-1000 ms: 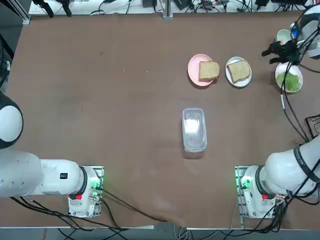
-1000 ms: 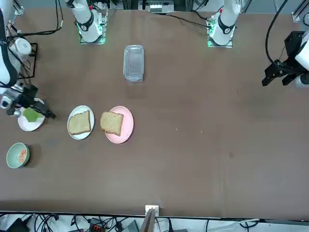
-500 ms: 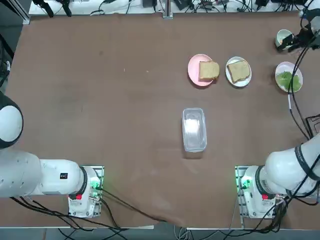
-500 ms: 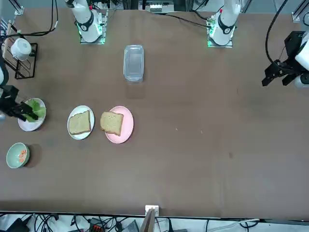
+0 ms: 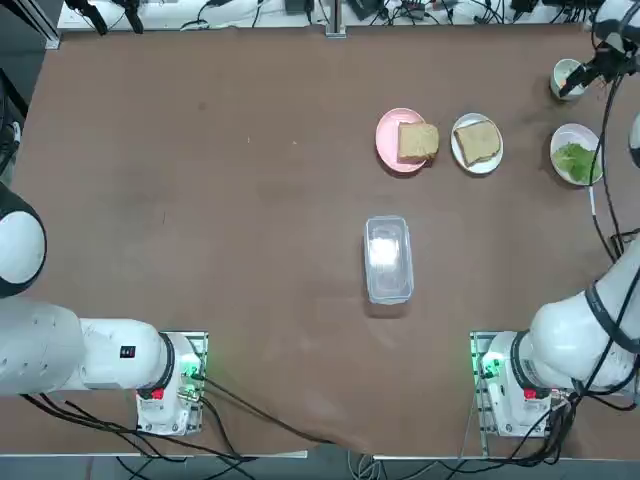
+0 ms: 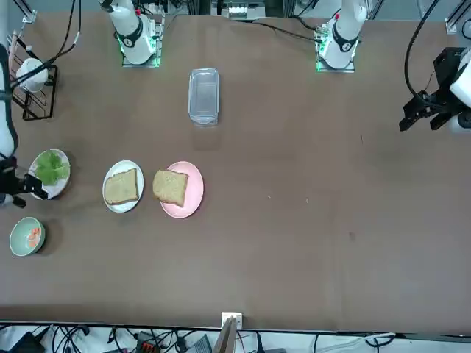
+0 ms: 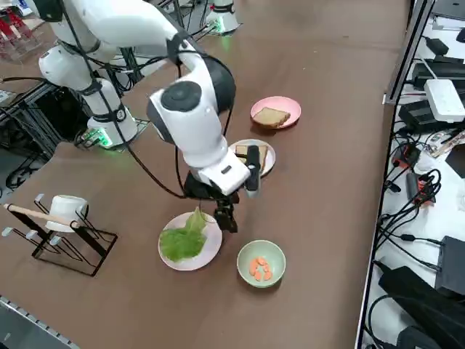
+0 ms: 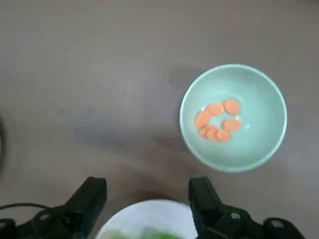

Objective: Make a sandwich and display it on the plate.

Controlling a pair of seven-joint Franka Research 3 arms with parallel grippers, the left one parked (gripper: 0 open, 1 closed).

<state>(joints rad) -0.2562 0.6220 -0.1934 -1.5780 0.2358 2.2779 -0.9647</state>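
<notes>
My right claw hangs over the gap between the lettuce plate and the green bowl of orange slices, at the desk's right end. From the wrist view the bowl lies just ahead of the fingers, off to one side, and the lettuce plate's rim sits right between and under them. So I judge whichever filling I take is close; the bowl is a short reach forward.

The claw is spread wide, holding and touching nothing.

No sandwich exists yet. One bread slice lies on the white plate, the other on the pink plate beside it, both well apart from the claw, toward the desk's middle.
</notes>
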